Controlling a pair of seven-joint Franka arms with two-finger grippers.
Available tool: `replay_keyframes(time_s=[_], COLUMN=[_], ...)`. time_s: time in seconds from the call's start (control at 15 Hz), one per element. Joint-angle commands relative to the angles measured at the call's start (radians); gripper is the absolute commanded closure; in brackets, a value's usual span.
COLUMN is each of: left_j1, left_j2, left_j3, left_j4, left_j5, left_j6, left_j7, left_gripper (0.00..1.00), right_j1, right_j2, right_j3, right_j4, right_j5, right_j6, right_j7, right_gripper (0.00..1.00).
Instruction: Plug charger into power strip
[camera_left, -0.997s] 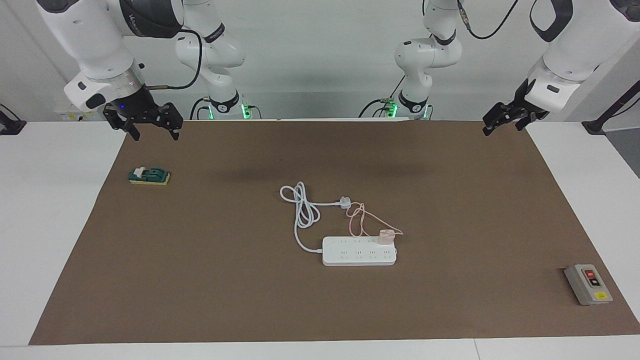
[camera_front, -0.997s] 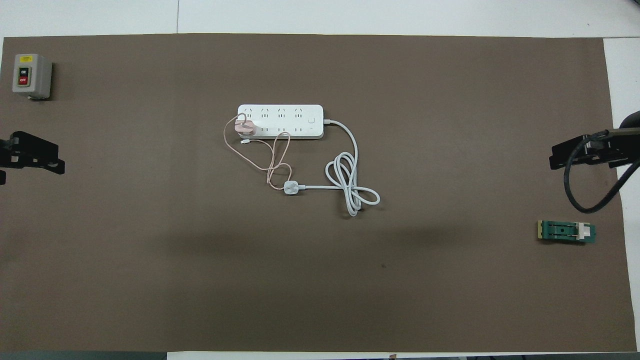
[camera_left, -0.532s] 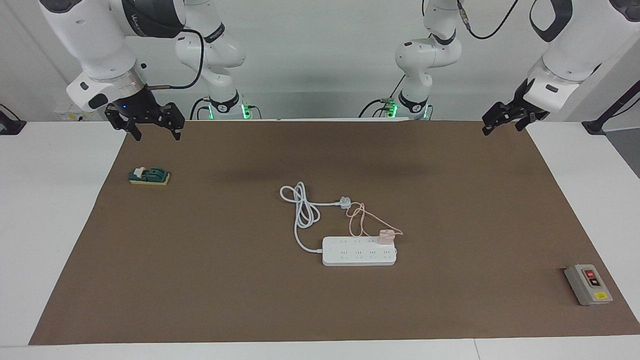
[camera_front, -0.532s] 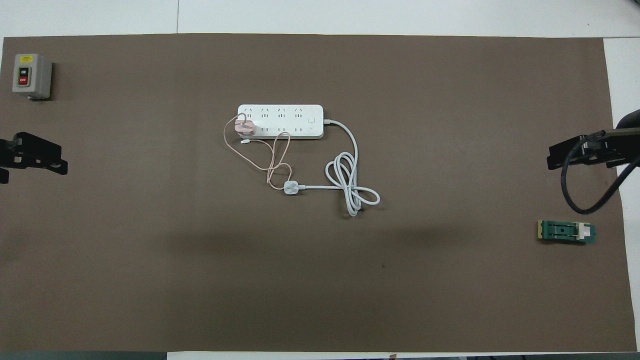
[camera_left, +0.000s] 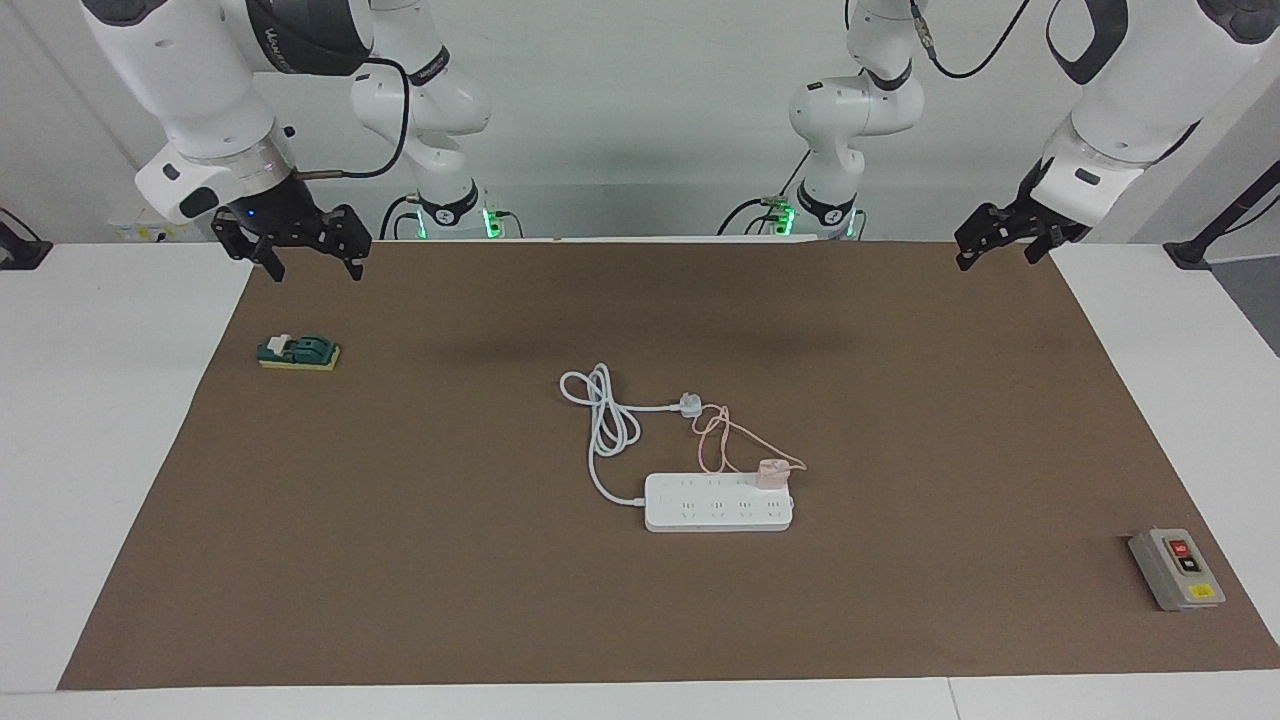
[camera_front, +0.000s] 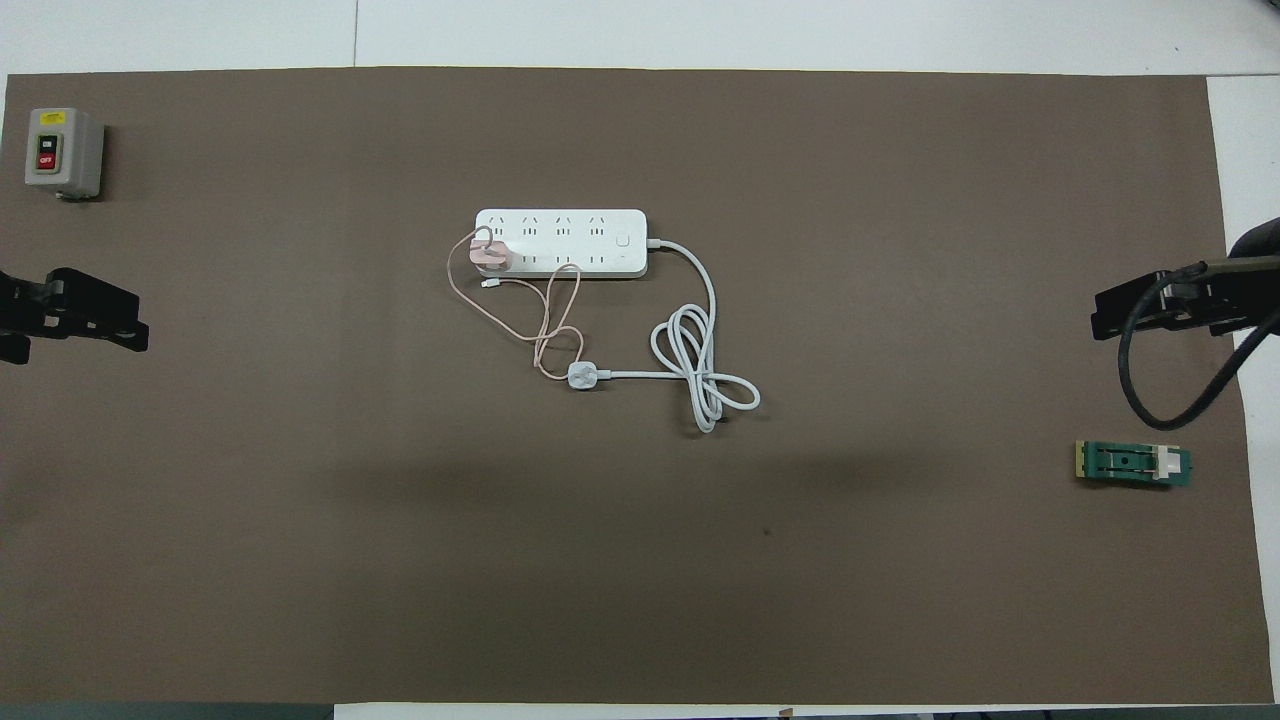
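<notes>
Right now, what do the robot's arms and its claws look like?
Both arms are glossy white with rounded joints and dark grey bands. The right arm has a silver ring at the wrist, a small blue light, and a black cable looping off it. The left arm carries a black cable too. The right gripper and left gripper are black, angular, two-fingered claws.

A white table (camera_left: 100, 450) carries a brown mat (camera_left: 400, 560), on which lie the power strip (camera_left: 718, 502) with its coiled cord (camera_left: 600, 420), a grey switch box (camera_left: 1176, 568) and a small green block (camera_left: 298, 352)
</notes>
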Motion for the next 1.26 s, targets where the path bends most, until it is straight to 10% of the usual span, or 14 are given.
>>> replay_keyframes(time_s=[0.0, 1.2], left_j1=[0.012, 0.008], left_j2=[-0.01, -0.004], left_j3=[-0.025, -0.008], left_j4=[-0.008, -0.013], left_j5=[0.022, 0.008], left_j6=[-0.002, 0.044], left_j7=[0.015, 0.015], left_gripper=[0.0, 0.0], right_j1=[-0.004, -0.005], right_j2=[-0.003, -0.003], right_j3=[0.005, 0.005], right_j4=[0.006, 0.009], right_j5=[-0.001, 0.0], right_j6=[-0.006, 0.0], right_j7=[-0.012, -0.015], right_gripper=[0.0, 0.0])
